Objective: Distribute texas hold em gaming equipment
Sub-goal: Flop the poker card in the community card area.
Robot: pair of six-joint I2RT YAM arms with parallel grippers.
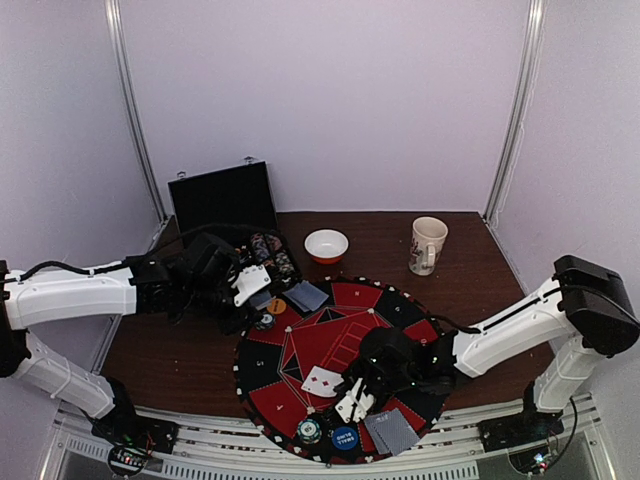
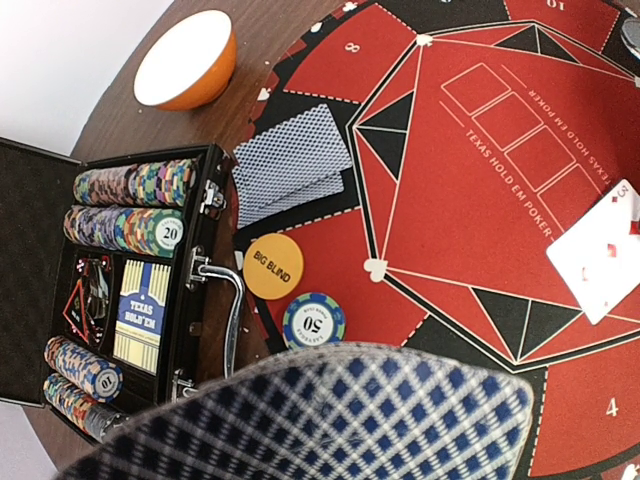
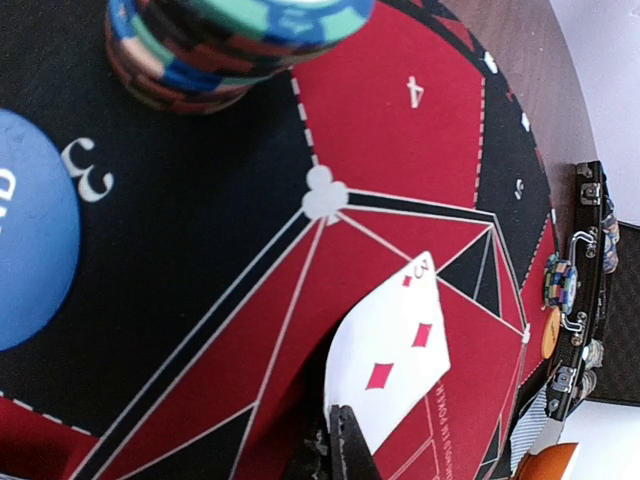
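At the bottom edge of the top view, a pair of face-down cards, a blue disc and a short chip stack are sitting on the near rim of the Texas Hold'em mat. Just above them the right gripper is hovering low over the mat, and the three of diamonds is lying face up immediately to its upper left. In the right wrist view this card's long axis is running from the fingertips at the bottom edge up toward the upper right. Its near end is meeting the almost-closed jaws, but I cannot tell whether they are pinching it or are only next to it. The right arm is clearly the nearer one to this card. Further up, at the mat's upper-left rim, a second face-down pair, an orange Big Blind disc and a chip stack with a 50 on top are lying near one another. The left gripper is hanging just left of them, gripping a blue-checked card that is filling the bottom of its wrist view. Beyond, the open briefcase is holding rows of chips, and a bowl and a mug are standing at the far side.
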